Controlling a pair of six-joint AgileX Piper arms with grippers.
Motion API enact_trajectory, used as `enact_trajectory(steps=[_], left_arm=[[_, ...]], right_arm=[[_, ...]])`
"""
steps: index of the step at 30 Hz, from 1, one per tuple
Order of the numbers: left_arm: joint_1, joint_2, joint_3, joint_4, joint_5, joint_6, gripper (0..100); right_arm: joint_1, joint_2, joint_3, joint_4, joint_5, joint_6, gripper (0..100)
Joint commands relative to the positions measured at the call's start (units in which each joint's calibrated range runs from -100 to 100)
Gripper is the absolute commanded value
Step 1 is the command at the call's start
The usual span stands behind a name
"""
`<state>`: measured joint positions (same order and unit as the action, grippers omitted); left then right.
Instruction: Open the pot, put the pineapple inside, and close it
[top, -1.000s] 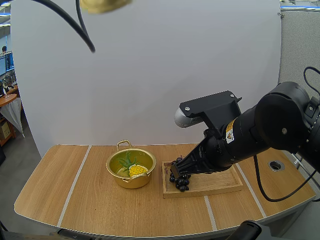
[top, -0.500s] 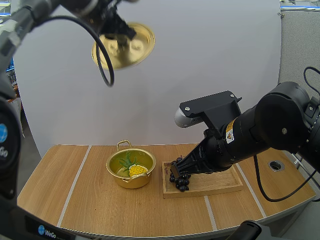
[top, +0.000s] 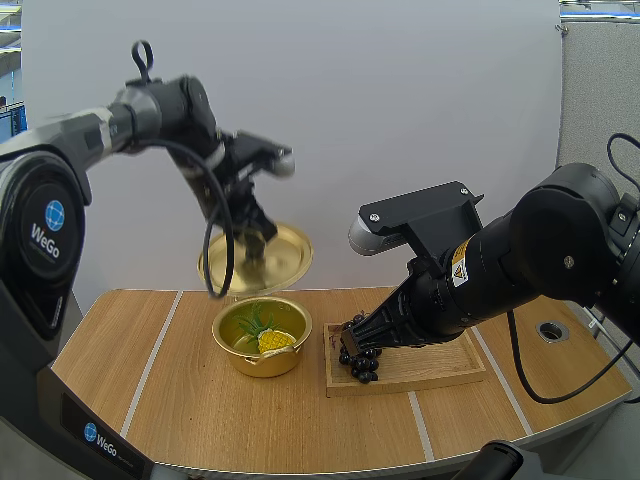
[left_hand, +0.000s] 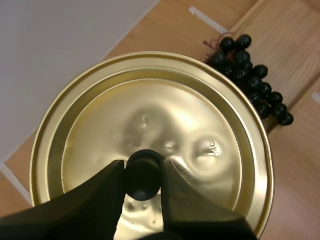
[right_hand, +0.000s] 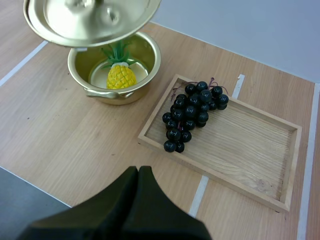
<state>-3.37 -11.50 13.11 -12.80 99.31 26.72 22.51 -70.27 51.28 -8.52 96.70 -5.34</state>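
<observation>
Left gripper (left_hand: 142, 174): pinching the black knob (left_hand: 144, 164) of the round gold metal lid (left_hand: 200, 115).
Lid: hanging tilted just above the pot, partly over its opening.
Pot (right_hand: 125, 92): round gold metal, standing open on the pale wooden bench (top: 200, 420).
Pineapple (right_hand: 121, 76): small, yellow, green-leaved, lying inside the pot.
Right gripper (right_hand: 139, 172): hovering pressed together near the bunch of black grapes (right_hand: 192, 112), which is lying on the rectangular wooden tray (right_hand: 250, 145) beside the pot.

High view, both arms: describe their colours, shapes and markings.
Left arm: silver-grey and black rounded links, blue WeGo logo on its black base. Right arm: bulky black rounded links, yellow warning label. Left end effector and right end effector: black wedge-shaped fingers.
</observation>
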Motion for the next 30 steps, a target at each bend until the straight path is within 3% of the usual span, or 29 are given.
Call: enact_trajectory(steps=[1,9,30], left_arm=[[-0.25,0.11,8.9,-1.63,-12.3,2.94,0],[-0.25,0.37,16.68,-4.56,-27.87,6.43,0],[-0.25,13.02,17.33,-5.03,-30.33,7.69,0]], right_arm=[[-0.33,-0.68,0.04,-0.31,-0.59,0.18,0],[-0.33,-0.68,0.04,-0.31,-0.59,0.18,0],[-0.33,-0.68,0.04,-0.31,-0.59,0.18,0]])
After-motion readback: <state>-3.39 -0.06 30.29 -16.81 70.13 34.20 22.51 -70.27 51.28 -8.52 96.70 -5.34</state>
